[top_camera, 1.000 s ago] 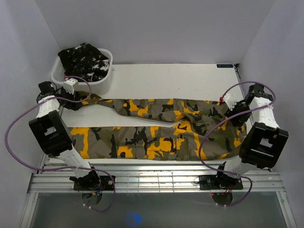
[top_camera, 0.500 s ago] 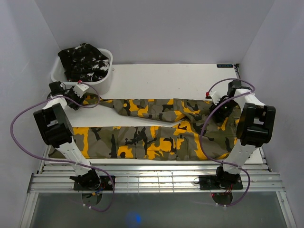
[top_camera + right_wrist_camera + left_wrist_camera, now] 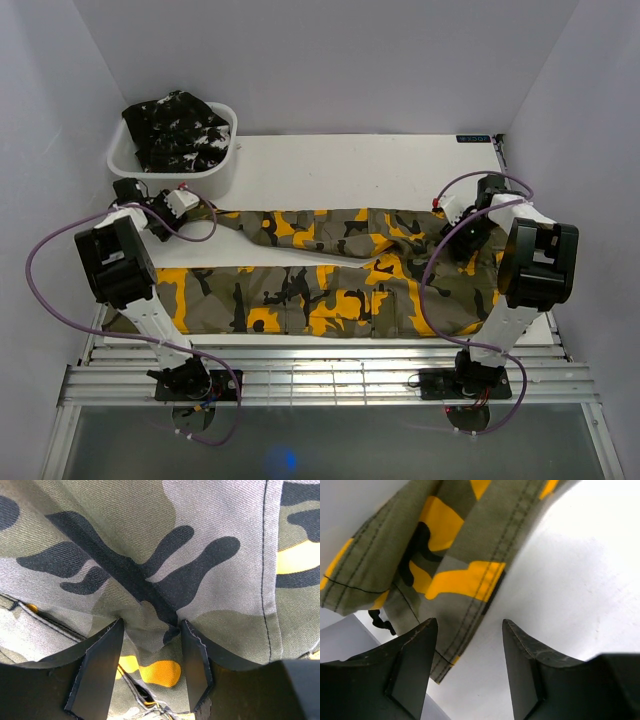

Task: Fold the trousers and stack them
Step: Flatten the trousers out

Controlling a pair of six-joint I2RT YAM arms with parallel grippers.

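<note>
The olive-grey trousers [image 3: 320,300] with orange-yellow and black patches lie spread flat across the table, waist to the right and both legs running left. My left gripper [image 3: 190,203] is open at the cuff of the far leg. In the left wrist view the cuff [image 3: 455,575] lies by the left finger, and bare table shows between the jaws of the gripper [image 3: 469,622]. My right gripper [image 3: 462,228] is open and pressed down on the waist end. In the right wrist view a fold of cloth [image 3: 150,615] puckers between its jaws [image 3: 152,622]. The black trousers with white flecks [image 3: 178,125] sit heaped in the tub.
The white plastic tub [image 3: 215,175] stands at the back left corner, just behind my left gripper. White walls close in the table on the left, back and right. A metal rail [image 3: 330,375] runs along the near edge by the arm bases.
Both arms have swung inward and down onto the olive trousers. The left gripper has come down to the far leg's cuff. The right gripper has moved left onto the waist.
</note>
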